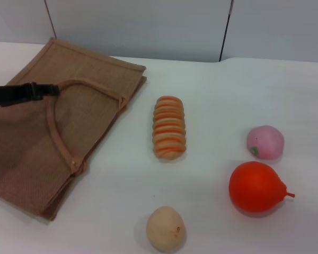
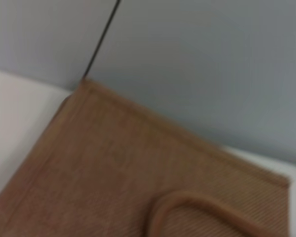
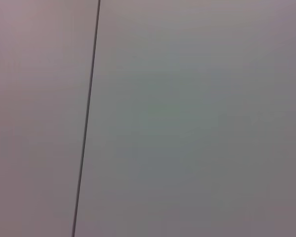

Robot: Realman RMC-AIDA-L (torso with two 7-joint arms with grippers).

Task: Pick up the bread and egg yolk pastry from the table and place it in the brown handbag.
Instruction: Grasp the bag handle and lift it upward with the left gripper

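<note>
The large tan-brown woven jute handbag (image 1: pixel 47 132) lies flat on the white table (image 1: pixel 217 95) at the robot's left, its near-left part cut off by the head view's edge, one long loop handle (image 1: pixel 61 132) lying across its upper face. A black left gripper (image 1: pixel 42 90) reaches in from the left edge over the bag's far part, near the top of the handle loop; only its slim dark tip shows, so whether it is open or closed cannot be told. The right gripper appears in no view; the right wrist camera sees only a plain grey wall panel (image 3: pixel 187 118) with a dark seam. The ridged loaf of bread with orange and cream stripes (image 1: pixel 169 127) lies mid-table, well apart from the bag. The small round beige egg yolk pastry (image 1: pixel 166 228) sits near the front edge, its base almost cut off. A red-orange pear-shaped fruit (image 1: pixel 257 187) and a pink ball (image 1: pixel 265 142) rest to the right. No writing or label is readable anywhere.
</note>
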